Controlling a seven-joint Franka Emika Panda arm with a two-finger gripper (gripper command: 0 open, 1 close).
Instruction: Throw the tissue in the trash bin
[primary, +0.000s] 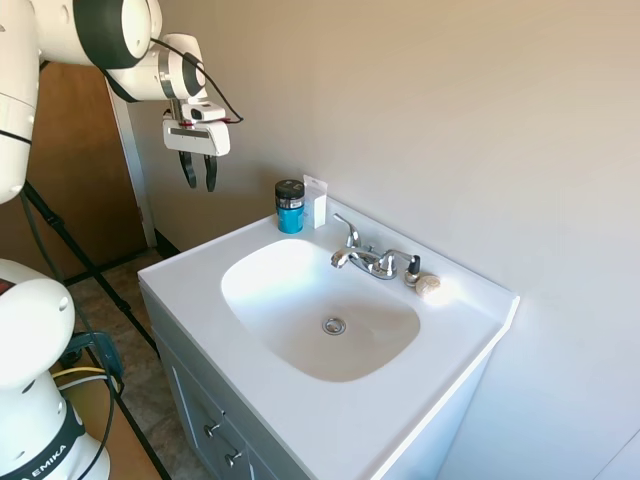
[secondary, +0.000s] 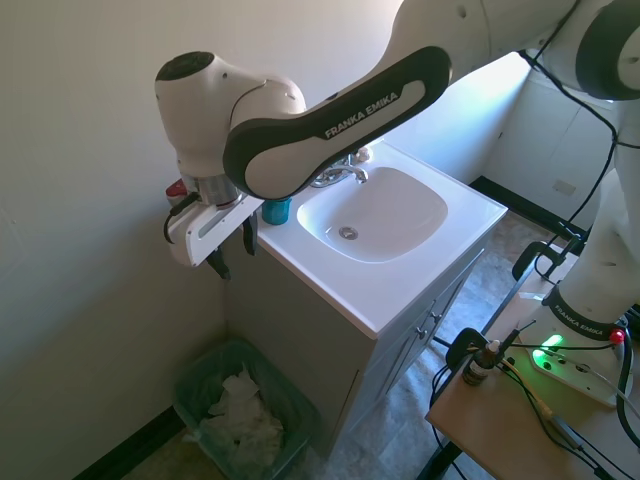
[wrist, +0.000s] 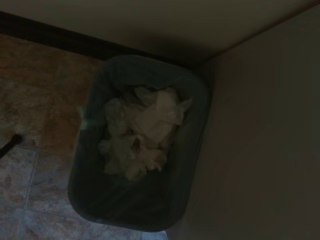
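ok so I've got the gripper (secondary: 232, 253) hanging beside the vanity (secondary: 400, 300), right above the trash bin (secondary: 195, 380) on the floor. Jaws are apart with nothing between them. The tissue (wrist: 137, 132) sits crumpled inside the bin. Blue jar (primary: 290, 206) sits on the counter near the faucet (primary: 372, 258)
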